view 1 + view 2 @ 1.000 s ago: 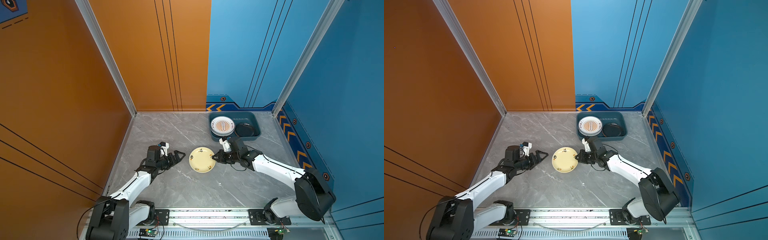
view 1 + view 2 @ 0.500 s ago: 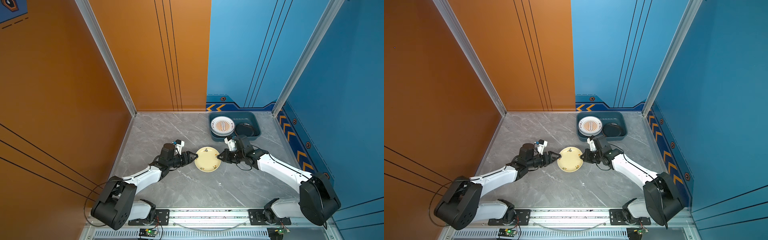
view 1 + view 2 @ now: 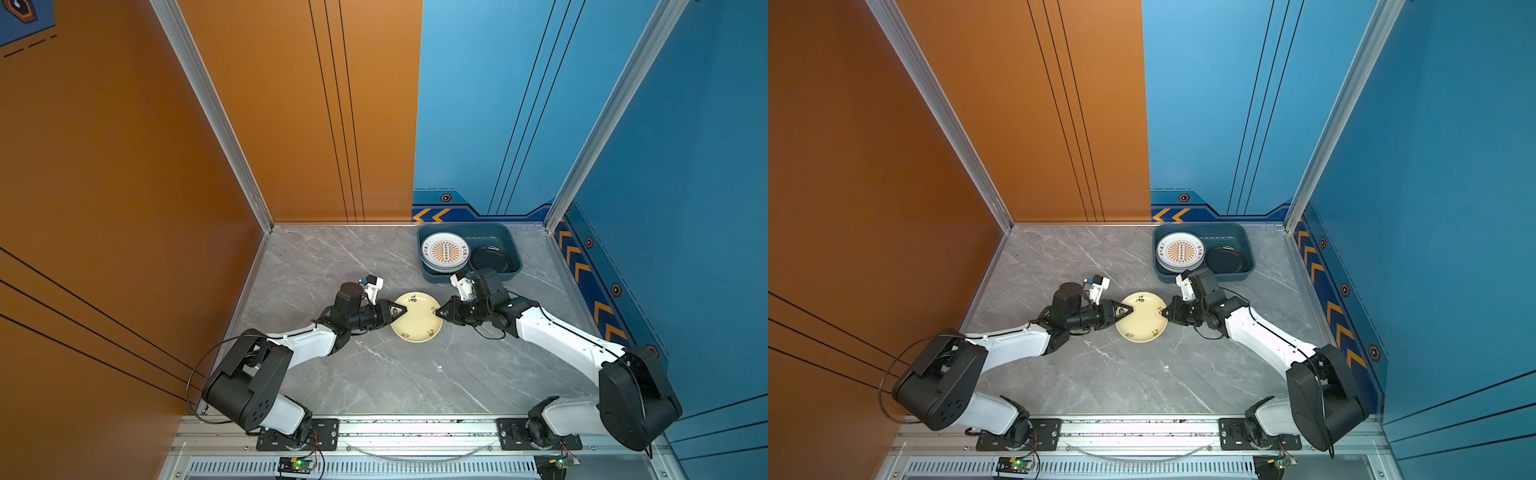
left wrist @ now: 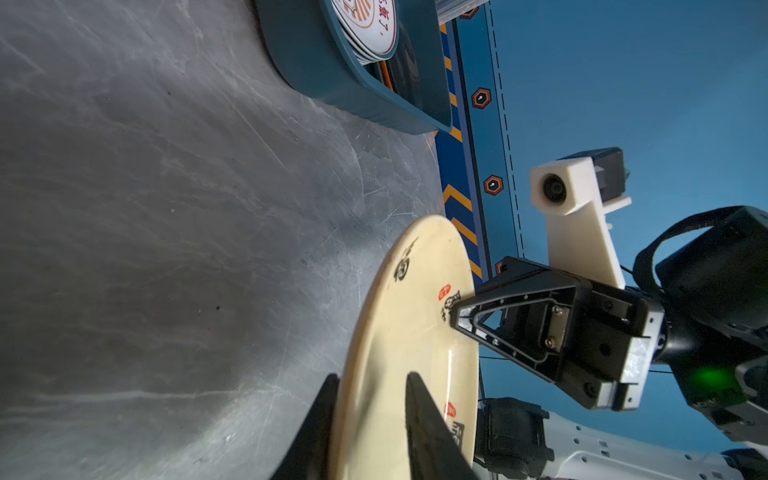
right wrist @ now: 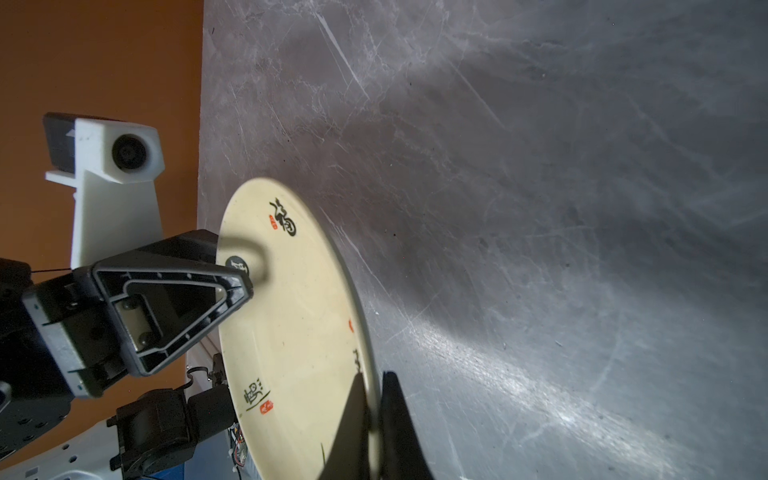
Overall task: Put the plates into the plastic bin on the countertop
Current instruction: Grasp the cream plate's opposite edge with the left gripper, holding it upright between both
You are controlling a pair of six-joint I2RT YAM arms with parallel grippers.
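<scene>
Cream plate (image 3: pixel 415 318) caught between two claws at mid-tabletop (image 3: pixel 374 374), not yet in the plastic bin (image 3: pixel 486 232)
The right claw (image 3: pixel 439 312) is clamped on the plate's rim on the side nearer the bin. The left claw (image 3: pixel 402 309) straddles the opposite rim, one finger above and one below, and I cannot tell whether it pinches yet. The plate seems raised off the tabletop, with a shadow under it, and is well apart from the bin. In the bin a sunburst plate (image 3: pixel 445 250) lies on others beside a black plate (image 3: pixel 490 259). This reads as a handover or a two-armed carry of the only plate outside the bin. Next, one claw needs a sure hold before the other lets go, then the plate must clear the bin's near wall
</scene>
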